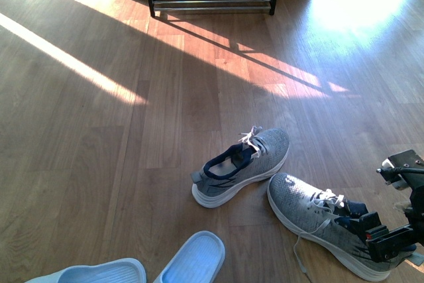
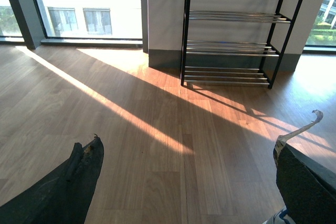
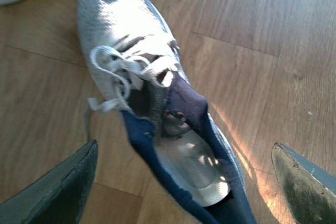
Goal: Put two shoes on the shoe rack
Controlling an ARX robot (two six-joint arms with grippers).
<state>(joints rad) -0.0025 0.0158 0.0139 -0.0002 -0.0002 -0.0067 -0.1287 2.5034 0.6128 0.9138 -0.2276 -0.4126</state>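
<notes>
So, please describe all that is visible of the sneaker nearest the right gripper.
The sneaker is grey knit, with loose white laces, navy lining, pale insole and white sole. It stands upright on the wood floor, close beside the other sneaker. The open right gripper hangs over its heel end, fingers on either side.

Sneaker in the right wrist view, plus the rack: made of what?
Grey lace-up sneaker: apparently knit fabric upper, matte speckled weave; navy textile lining. Black-framed shoe rack: probably painted metal frame, shiny silver bars, likely bare metal by the glint.
</notes>
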